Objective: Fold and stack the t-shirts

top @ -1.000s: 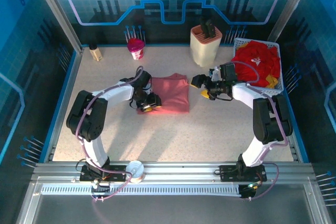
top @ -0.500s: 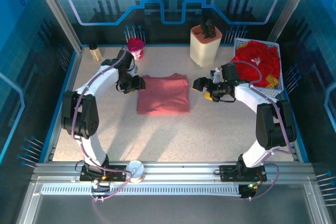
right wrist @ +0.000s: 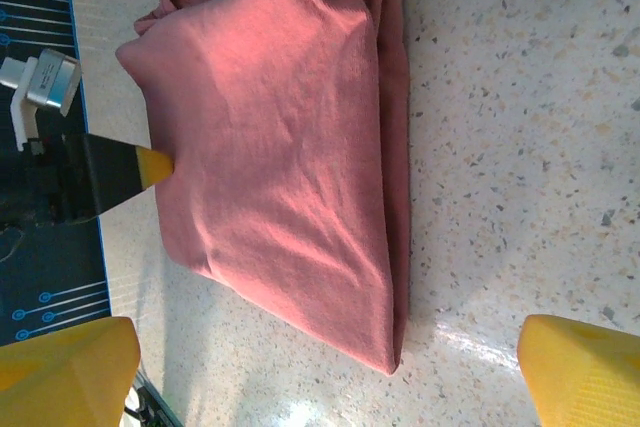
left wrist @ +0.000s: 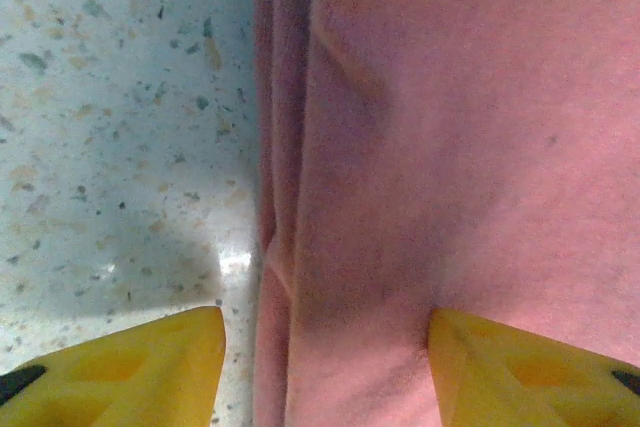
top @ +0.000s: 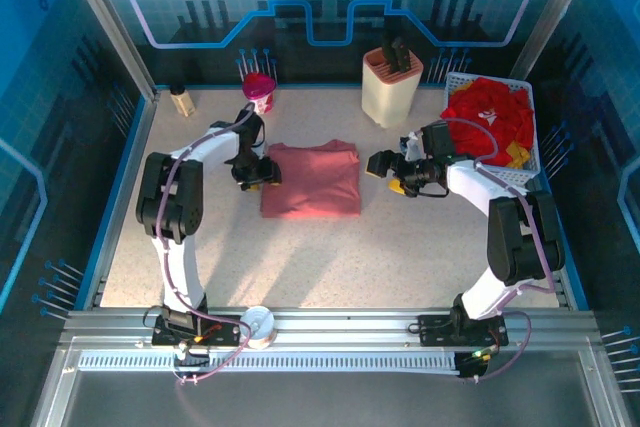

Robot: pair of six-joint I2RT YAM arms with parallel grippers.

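Observation:
A dusty pink t-shirt [top: 312,179] lies folded into a rectangle on the speckled table [top: 330,257]. My left gripper [top: 262,179] hovers low over its left edge, open. In the left wrist view its yellow fingertips [left wrist: 130,367] straddle the pink t-shirt's [left wrist: 450,147] layered edge, one over bare table, one over cloth. My right gripper [top: 383,172] stands open just right of the shirt, nothing between its fingers [right wrist: 585,377]; the pink t-shirt [right wrist: 280,147] lies ahead of it. Red t-shirts [top: 488,117] with a bit of yellow are heaped in the white mesh basket [top: 537,152] at the back right.
A cream holder with dark handles [top: 392,85] stands at the back behind the right gripper. A pink cup [top: 259,92] and a small bottle [top: 181,99] stand at the back left. A white roll [top: 257,323] sits by the left arm's base.
My left gripper has lifted from the shirt's near-left corner, swung toward the back-left corner, then come back to the middle of the left edge. The right arm has barely moved.

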